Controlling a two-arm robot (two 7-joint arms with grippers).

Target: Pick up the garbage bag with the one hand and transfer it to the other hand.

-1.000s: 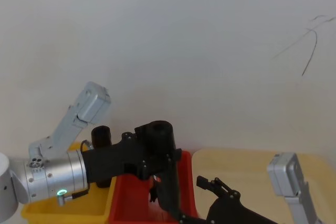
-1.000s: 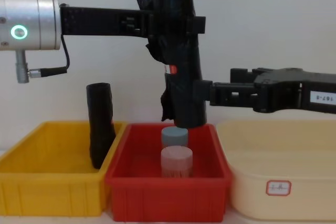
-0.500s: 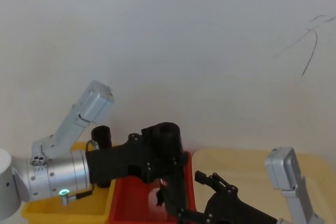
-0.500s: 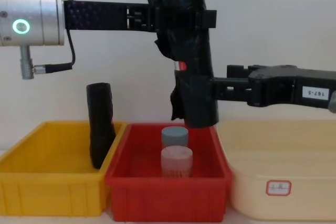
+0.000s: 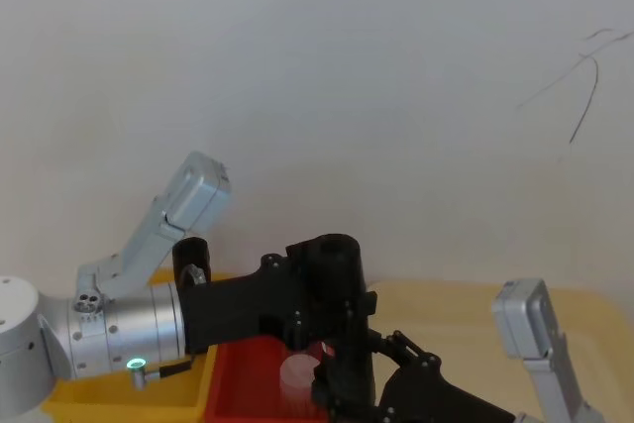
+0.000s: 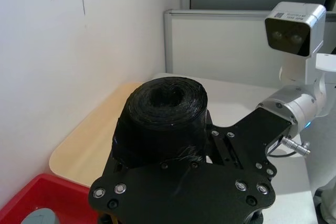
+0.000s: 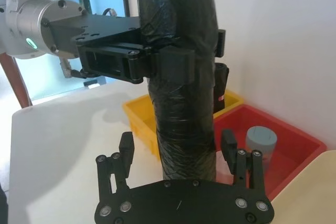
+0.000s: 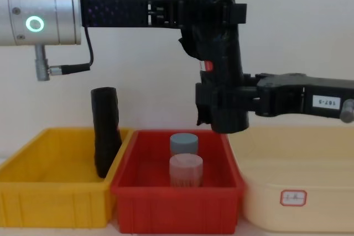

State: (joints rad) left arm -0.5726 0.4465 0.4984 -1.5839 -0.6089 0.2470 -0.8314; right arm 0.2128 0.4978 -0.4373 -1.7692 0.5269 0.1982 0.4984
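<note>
plain white wall (image 8: 133,64) behind. left gripper (image 8: 220,14) is clenched near the top of the garbage bag (image 8: 220,59), upright above the red bin (image 8: 177,193). right gripper (image 7: 177,146) straddles its lower part, fingers released; best to close them squarely before the left lets go.

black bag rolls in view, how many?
2. One, the garbage bag, is gripped aloft by the left hand, with the right hand open around its lower end. The slimmer roll stands in the yellow bin.
</note>
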